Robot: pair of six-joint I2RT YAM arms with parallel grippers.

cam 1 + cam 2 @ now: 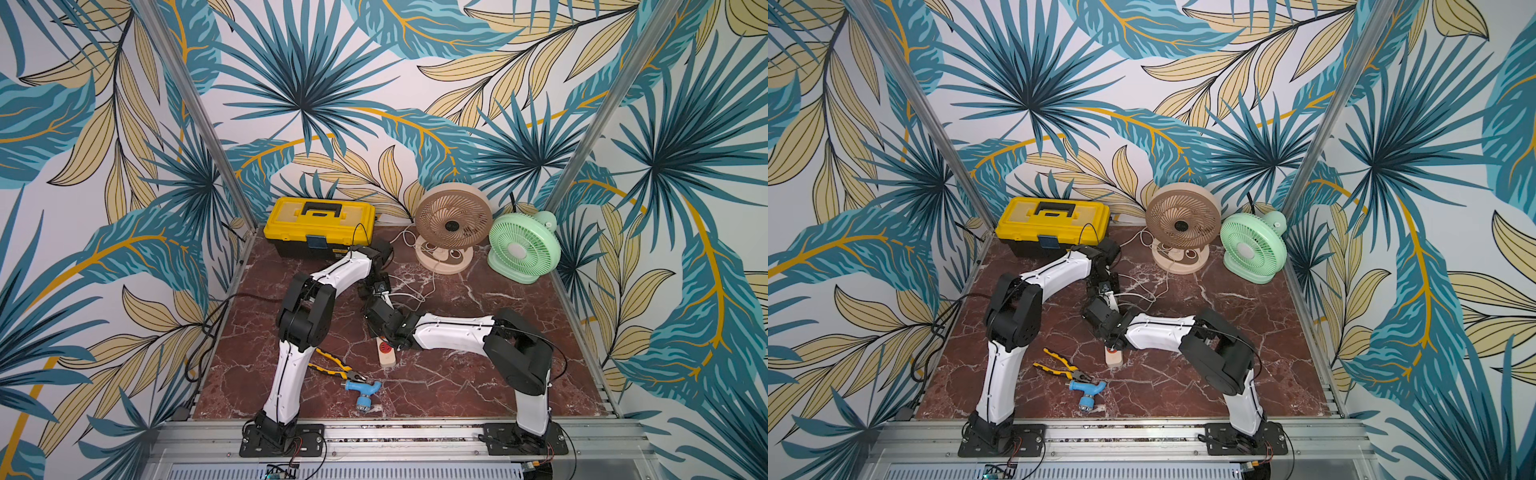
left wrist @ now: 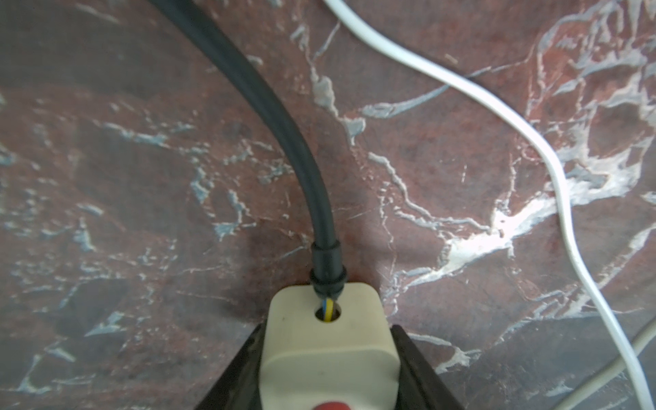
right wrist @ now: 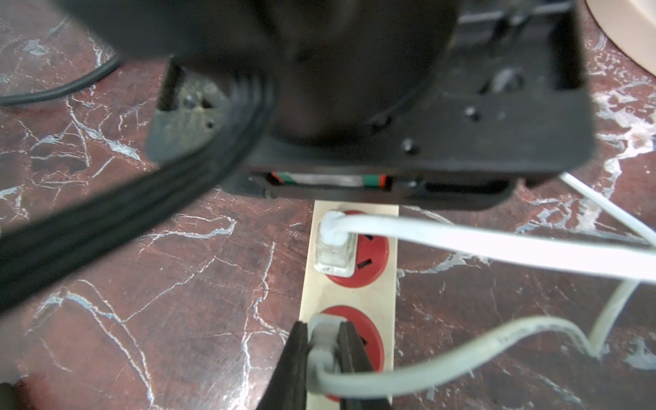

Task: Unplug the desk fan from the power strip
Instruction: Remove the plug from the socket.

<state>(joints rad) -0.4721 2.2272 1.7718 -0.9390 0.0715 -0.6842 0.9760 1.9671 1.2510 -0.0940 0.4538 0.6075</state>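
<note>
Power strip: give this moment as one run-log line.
left gripper: shut on power strip | right gripper: shut on grey plug | grey plug: plugged in | white plug: plugged in

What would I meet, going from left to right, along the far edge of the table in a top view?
Yellow toolbox → beige fan → green fan.
</note>
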